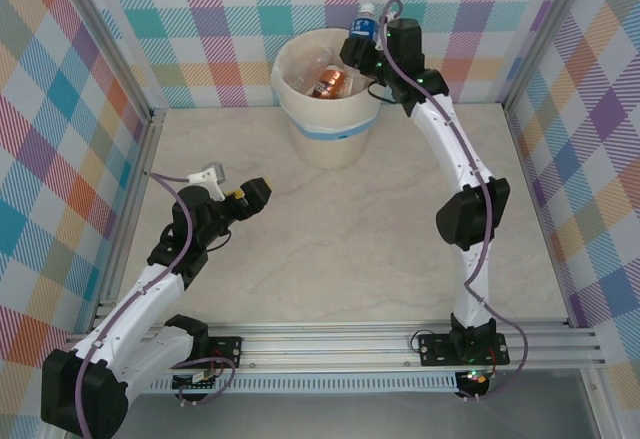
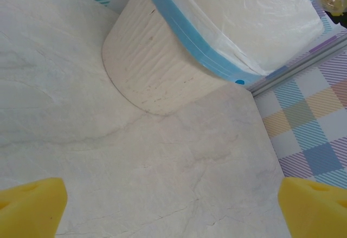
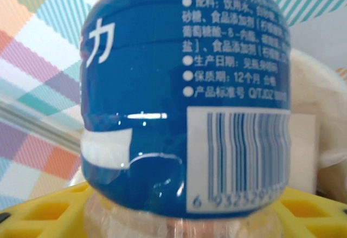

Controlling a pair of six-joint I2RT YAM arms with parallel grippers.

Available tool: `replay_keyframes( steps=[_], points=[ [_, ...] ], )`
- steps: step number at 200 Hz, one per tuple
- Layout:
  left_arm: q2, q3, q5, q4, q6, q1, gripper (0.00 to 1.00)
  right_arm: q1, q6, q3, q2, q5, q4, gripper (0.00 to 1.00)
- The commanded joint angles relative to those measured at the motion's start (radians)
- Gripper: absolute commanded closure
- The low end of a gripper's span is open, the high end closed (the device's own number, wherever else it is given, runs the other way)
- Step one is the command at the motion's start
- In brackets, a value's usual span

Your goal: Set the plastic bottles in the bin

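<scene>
One bin point(image 1: 330, 141) contains one amber bottle point(image 1: 328, 83). The right tool point(image 1: 361, 43) grips one blue-labelled bottle point(image 1: 364, 27); the right wrist view adds its barcode point(image 3: 246, 159). The left tool point(image 1: 232, 183) gapes wide, empty.

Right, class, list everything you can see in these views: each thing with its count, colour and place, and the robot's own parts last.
bin: one, cream-white with a light blue band, far middle of the table
blue-label bottle: one, held over the bin's right rim
amber bottle: one plain to see, inside the bin
table: one, pale marbled
walls: pastel plaid, on three sides
rail: one, silver, near edge
left arm: one, white and black, near left; yellow jaws wide open, empty
right arm: one, white and black, reaching to the bin; jaws around the blue-label bottle
</scene>
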Motion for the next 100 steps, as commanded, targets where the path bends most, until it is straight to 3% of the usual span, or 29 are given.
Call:
replay_keyframes(
  steps=[1,39,73,100],
  points=[
    [-0.020,0.012,0.011,-0.024,-0.018,0.010,0.00,0.040,-0.061,0.091,0.039,0.218,-0.111,0.31],
    [-0.048,-0.013,-0.007,-0.026,-0.055,0.020,0.00,0.072,-0.080,0.115,0.034,0.340,-0.129,0.18],
    [-0.057,-0.011,-0.016,-0.046,-0.053,0.032,0.00,0.083,-0.101,0.081,-0.024,0.342,-0.142,0.12],
    [-0.057,-0.009,-0.044,-0.060,-0.054,0.047,0.00,0.087,-0.114,-0.080,-0.141,0.299,-0.055,0.09]
  ],
)
